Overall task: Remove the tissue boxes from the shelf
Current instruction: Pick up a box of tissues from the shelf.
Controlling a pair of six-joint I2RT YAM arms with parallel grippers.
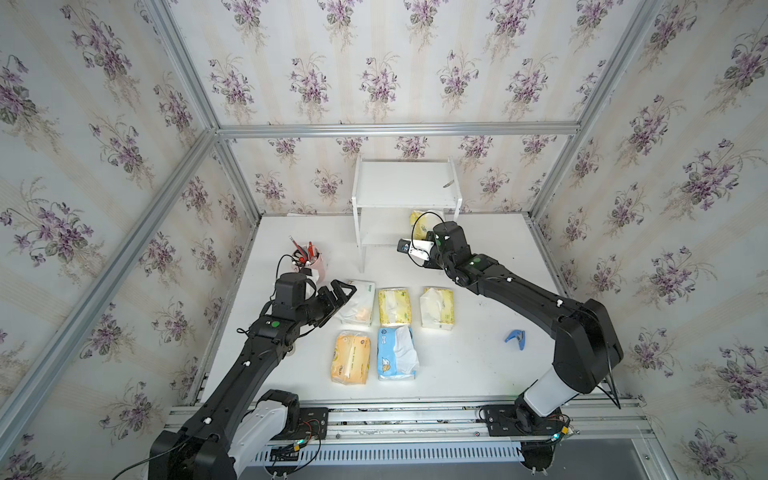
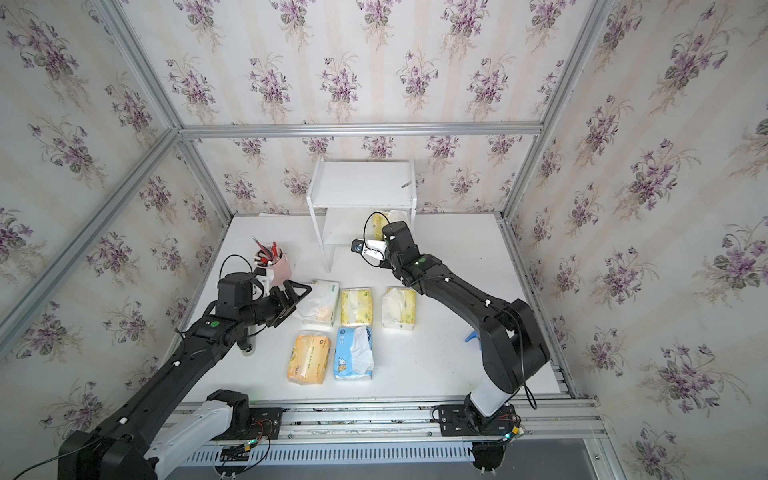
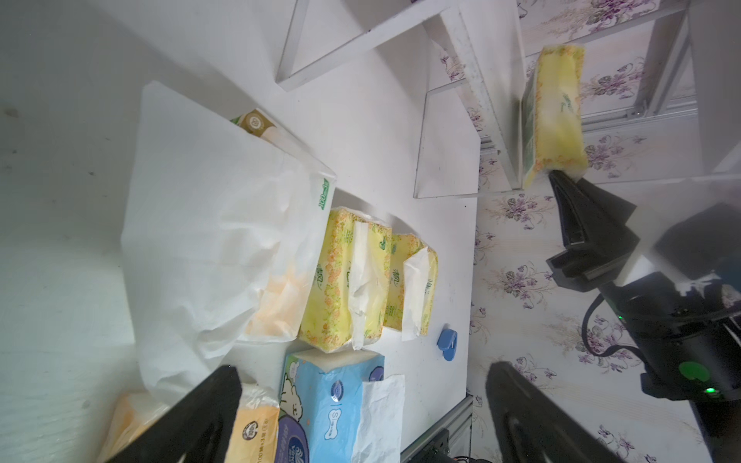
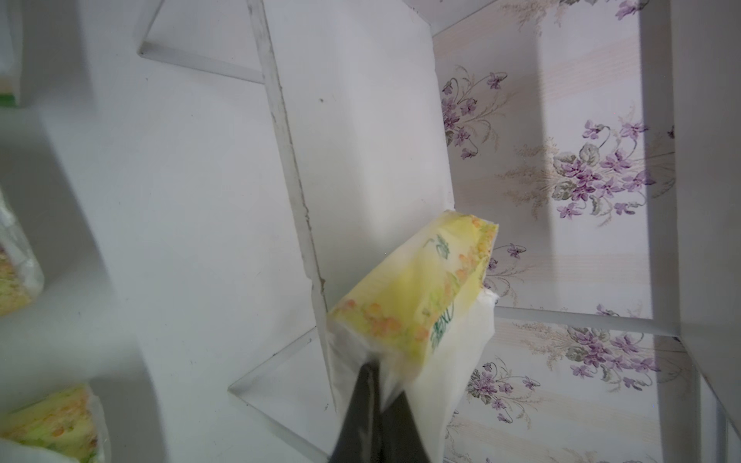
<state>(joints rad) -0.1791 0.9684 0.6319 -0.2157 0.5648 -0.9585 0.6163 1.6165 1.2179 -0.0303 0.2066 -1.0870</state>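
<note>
**A:** Tissue boxes (image 1: 395,306) are mostly lying on the table (image 1: 478,374), five in two rows. The white shelf (image 1: 405,183) is keeping just one.

**B:** Yes, a pale yellow pack (image 4: 421,296), tilting at the lower tier's right end. The right gripper (image 4: 371,377) is pinching its wrapper end, jaws clamped tight on the film.

**A:** That's worrying me. Such a thin pinch could be slipping, or the film tearing. The pack could also be catching the side panel and dragging the light shelf along.

**B:** Meanwhile the left gripper (image 1: 338,297) is hovering beside the white pack (image 1: 357,303), jaws wide apart, holding nothing.

**A:** The top tier is showing only a small mark I can't make out. The pink pen cup (image 1: 315,259) is holding pens.
</note>
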